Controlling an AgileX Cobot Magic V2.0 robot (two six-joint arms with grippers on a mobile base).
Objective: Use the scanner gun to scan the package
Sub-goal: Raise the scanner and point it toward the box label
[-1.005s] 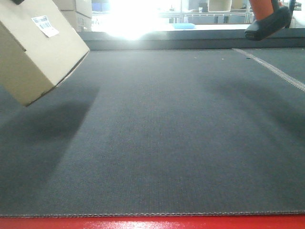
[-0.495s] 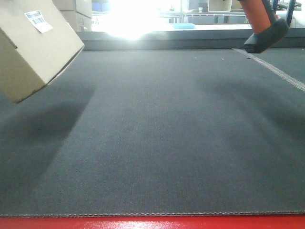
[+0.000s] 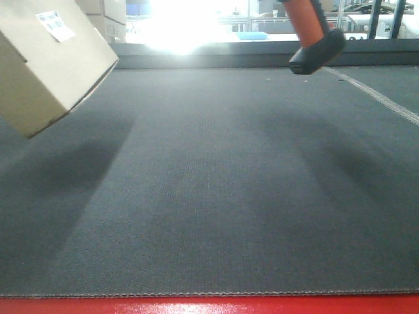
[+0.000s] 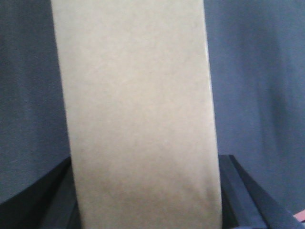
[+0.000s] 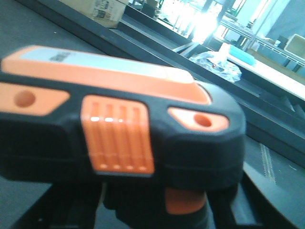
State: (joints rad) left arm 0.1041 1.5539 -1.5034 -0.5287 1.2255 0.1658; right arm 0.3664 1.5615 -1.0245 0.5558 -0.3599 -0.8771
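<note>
Right gripper [image 5: 143, 210] out of sight above the top edge in the front view; its load, the scanner gun [image 3: 315, 40], carried within the last second from the upper right corner to just right of top centre, toward the package [image 3: 49, 72] in the upper left, itself barely shifted. Reads as the approach: gap to the white label [image 3: 54, 24] closing but the two well apart, scan judged not yet made. Gun's handle steep, leaning up and left, flat black base at the low end; head cut off above, so aim unknown here. Package clear of the grey mat [image 3: 216, 190], tilted, low corner at the left edge, label face turned up and rightward. Left wrist view: left gripper [image 4: 145, 195] pressed onto the package from both sides, dark fingers [image 4: 52, 195] at the bottom corners; box's long axis straight up the frame. Right wrist view: gun's head filling the frame, long axis nearly level, left to right; apparently pinched at the handle, judging by dark bars low on either side; scanning end impossible to tell.
</note>
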